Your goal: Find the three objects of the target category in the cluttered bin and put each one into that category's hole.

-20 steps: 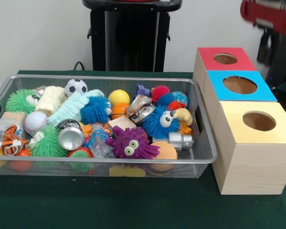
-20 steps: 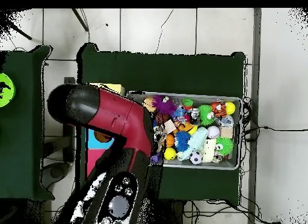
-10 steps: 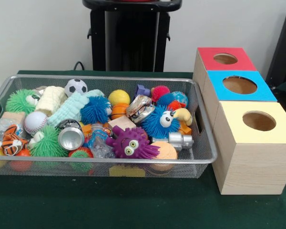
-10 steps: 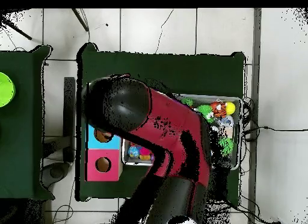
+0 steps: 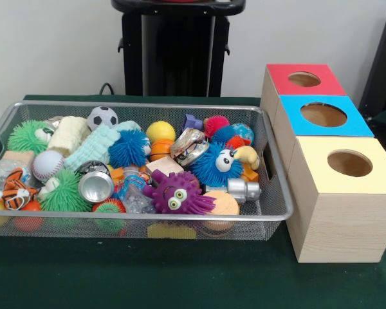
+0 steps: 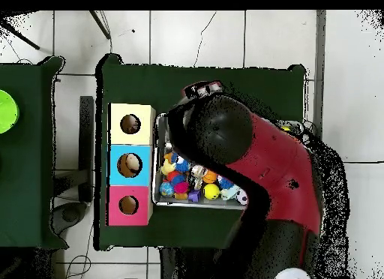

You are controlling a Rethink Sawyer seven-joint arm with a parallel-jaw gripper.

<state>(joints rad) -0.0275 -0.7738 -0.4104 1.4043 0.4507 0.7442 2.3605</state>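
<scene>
A wire mesh bin [image 5: 270,209] holds a heap of toys: a purple fuzzy monster [image 5: 177,193], a blue fuzzy creature with eyes [image 5: 215,164], a soccer ball [image 5: 103,117], a baseball [image 5: 47,165], a yellow ball [image 5: 160,131], a metal can [image 5: 95,185] and green spiky balls [image 5: 27,135]. To its right stand a red-topped box [image 5: 305,79], a blue-topped one [image 5: 323,114] and a yellow-topped one [image 5: 349,163], each with a round hole. From overhead, the red and black arm [image 6: 262,160] covers most of the bin [image 6: 159,160]. No gripper shows in the front view.
Dark green cloth [image 5: 180,277] covers the table. A black pedestal [image 5: 177,48] stands behind the bin. From overhead, the three boxes [image 6: 130,165] sit uncovered beside the bin, and a second green table [image 6: 22,152] stands at the left edge.
From overhead, the arm has swung off the boxes and across the bin to its other side. In the front view, the red arm part at the top right has gone.
</scene>
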